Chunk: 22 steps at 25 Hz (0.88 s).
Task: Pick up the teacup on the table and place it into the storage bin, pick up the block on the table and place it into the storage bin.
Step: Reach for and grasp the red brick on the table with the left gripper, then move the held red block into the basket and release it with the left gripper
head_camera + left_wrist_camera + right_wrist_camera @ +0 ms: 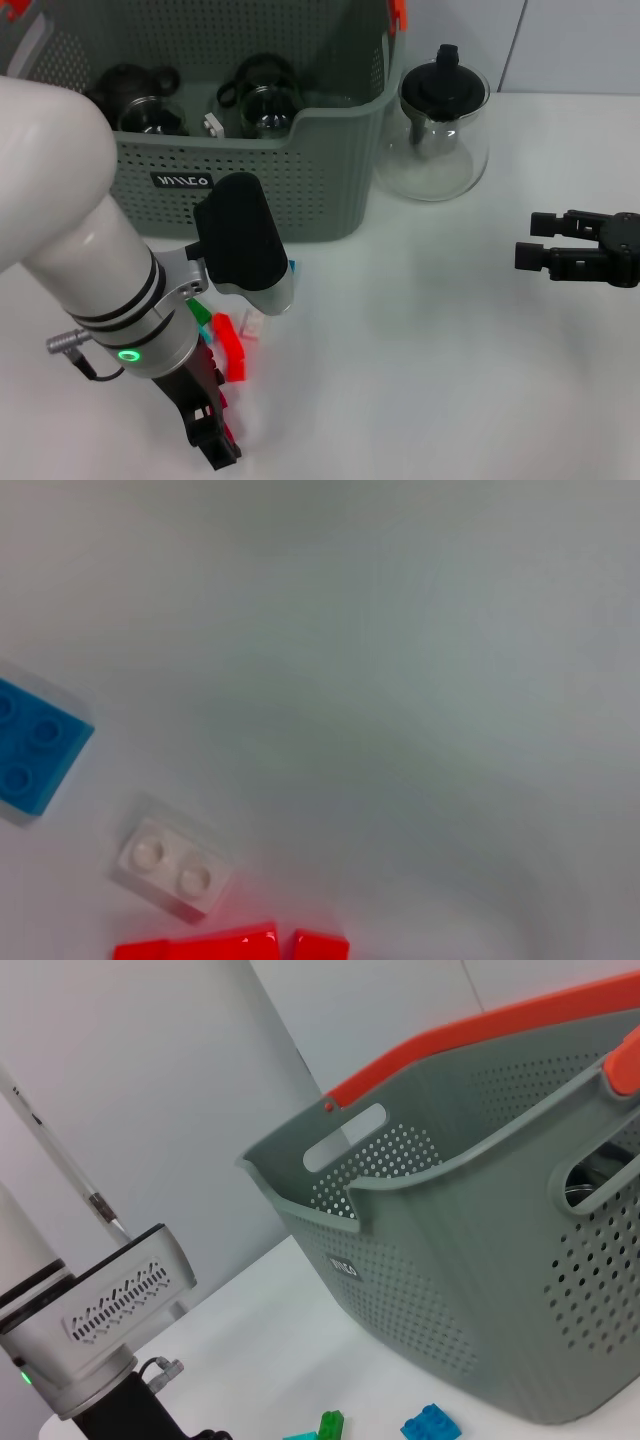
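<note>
A: While the left arm bends low over the near-left of the surface (pixel 430 330), what lies under it?
B: Studded plastic bricks on the smooth white top: a blue one (pixel 35 745), a small clear two-stud one (pixel 170 868) and glossy red pieces (pixel 225 946). The left claw (pixel 212 432) is dark and angular, down beside the red pieces; whether its fingers are parted I cannot tell.
A: And the storage bin (pixel 300 170)?
B: At the far left, grey-green plastic with perforated walls, a black label and an orange rim. Glass cups with black handles (pixel 150 105) sit inside.
A: Anything beside it?
B: A round glass teapot (pixel 435 125) with a black lid, just right of the bin.
A: The right claw (pixel 535 240)?
B: Hovering at the right edge, black fingers parted, holding nothing
</note>
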Each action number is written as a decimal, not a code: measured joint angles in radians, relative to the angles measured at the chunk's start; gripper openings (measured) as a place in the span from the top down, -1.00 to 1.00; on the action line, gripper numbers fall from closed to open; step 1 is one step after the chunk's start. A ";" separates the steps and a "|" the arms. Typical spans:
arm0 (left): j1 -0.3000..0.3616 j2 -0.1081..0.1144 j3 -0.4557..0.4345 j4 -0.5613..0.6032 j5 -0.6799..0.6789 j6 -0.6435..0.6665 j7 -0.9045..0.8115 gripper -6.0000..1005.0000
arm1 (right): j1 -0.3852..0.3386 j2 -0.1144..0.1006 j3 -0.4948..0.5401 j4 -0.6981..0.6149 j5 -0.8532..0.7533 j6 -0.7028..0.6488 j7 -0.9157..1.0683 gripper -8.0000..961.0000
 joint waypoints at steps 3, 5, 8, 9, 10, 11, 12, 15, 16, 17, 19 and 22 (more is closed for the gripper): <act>0.000 0.000 0.002 -0.002 0.000 -0.004 -0.001 -0.73 | 0.000 0.000 0.000 0.000 0.000 0.000 -0.001 -0.96; -0.001 0.000 0.005 -0.003 0.000 -0.005 -0.002 -0.73 | 0.000 0.000 0.000 0.000 0.001 0.000 -0.002 -0.96; -0.002 0.000 0.013 -0.006 0.002 -0.012 -0.007 -0.73 | -0.001 0.000 0.000 0.000 0.001 0.000 -0.003 -0.96; -0.002 0.000 0.016 -0.008 0.006 -0.014 -0.009 -0.73 | -0.001 0.000 0.000 0.000 0.001 0.000 -0.004 -0.96; -0.002 0.000 0.018 -0.009 0.010 -0.015 -0.010 -0.73 | -0.001 0.000 0.000 0.000 0.001 0.000 -0.004 -0.96; -0.002 0.000 0.018 -0.010 0.014 -0.015 -0.011 -0.68 | -0.001 0.000 0.000 0.000 0.001 0.000 -0.004 -0.96; -0.002 0.000 0.019 -0.011 0.019 -0.015 -0.011 -0.63 | -0.002 -0.001 0.000 0.000 0.001 0.000 -0.005 -0.96; -0.001 0.000 0.018 -0.008 0.021 -0.015 -0.011 -0.49 | -0.002 -0.002 0.000 0.000 0.002 0.000 -0.005 -0.96; 0.002 0.000 0.015 -0.001 0.023 -0.013 -0.013 -0.44 | -0.002 -0.002 0.000 0.000 0.002 0.000 -0.005 -0.96; 0.004 0.000 0.011 0.012 0.023 -0.007 -0.017 -0.39 | -0.002 -0.002 0.000 0.000 0.002 0.000 -0.005 -0.96; 0.012 0.000 -0.007 0.058 0.020 0.027 -0.025 -0.34 | -0.001 -0.003 0.000 0.000 0.002 0.000 -0.005 -0.96; 0.027 0.000 -0.091 0.171 -0.053 0.113 -0.034 -0.32 | -0.001 -0.003 0.000 0.000 0.003 0.000 -0.005 -0.96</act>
